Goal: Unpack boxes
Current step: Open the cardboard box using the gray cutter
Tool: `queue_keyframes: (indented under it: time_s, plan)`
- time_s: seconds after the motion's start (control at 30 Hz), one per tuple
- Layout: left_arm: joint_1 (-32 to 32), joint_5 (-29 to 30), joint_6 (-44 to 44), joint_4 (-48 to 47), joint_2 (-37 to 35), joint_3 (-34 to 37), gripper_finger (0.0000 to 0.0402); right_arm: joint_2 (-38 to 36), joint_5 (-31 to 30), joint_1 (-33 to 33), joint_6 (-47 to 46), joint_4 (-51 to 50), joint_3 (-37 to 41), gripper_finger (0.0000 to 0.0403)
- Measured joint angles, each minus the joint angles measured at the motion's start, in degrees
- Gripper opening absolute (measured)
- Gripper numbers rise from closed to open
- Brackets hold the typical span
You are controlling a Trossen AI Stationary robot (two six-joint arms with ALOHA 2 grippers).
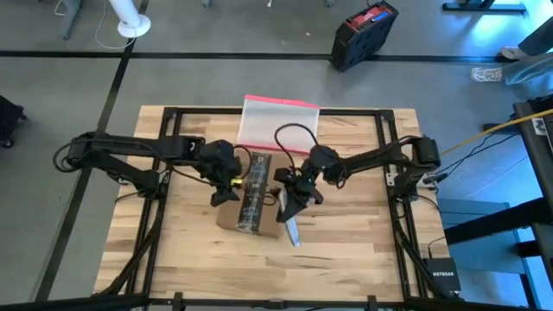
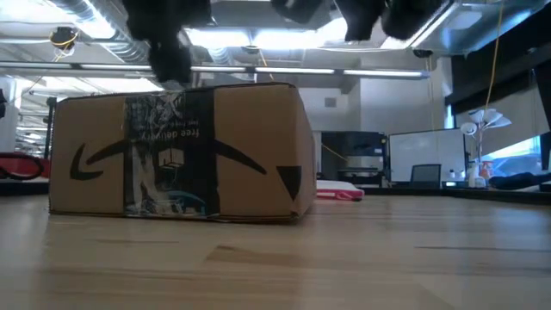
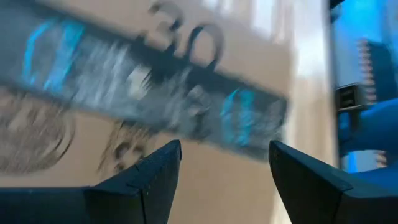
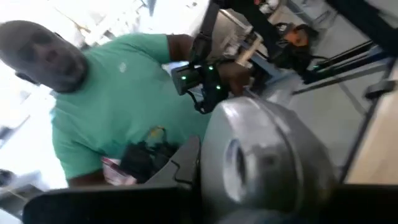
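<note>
1 cardboard box [image 1: 248, 200] directly beneath the spread left tool [image 1: 226, 195].

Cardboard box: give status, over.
Left gripper open over the taped cardboard box. Right gripper at its edge holding a silvery tool. Box sealed; clear pouch behind.

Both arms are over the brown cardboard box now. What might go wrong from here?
1. The right pincer holds a grey, blade-like tool at the brown cardboard box's edge; if it slips, it may miss the black printed tape.
2. The open left pincer hovers above the box without gripping it, so a push from the tool may slide the box across the wooden table.
3. Both arms work close together over the box and may collide.
</note>
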State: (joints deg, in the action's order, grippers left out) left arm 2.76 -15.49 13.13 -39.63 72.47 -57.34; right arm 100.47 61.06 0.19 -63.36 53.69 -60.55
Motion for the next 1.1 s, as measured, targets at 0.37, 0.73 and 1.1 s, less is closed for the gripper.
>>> queue_keyframes:
  time_s: [0.37, 0.73, 1.1]
  plan:
    - [-0.12, 0.71, 6.23, 6.98, -0.94, 9.21, 0.0235, -5.19, -12.82, -0.28, 46.32, -70.19, -20.30, 0.0065]
    - [2.15, 4.87, 5.51, 5.18, -3.62, 10.16, 0.0235, -5.27, -43.53, -0.22, 50.56, -99.31, -24.43, 0.0065]
    - [12.12, 5.35, 11.40, -0.56, -12.02, 17.51, 0.0235, -5.08, -56.69, -0.72, 39.25, -93.85, -15.87, 0.0065]
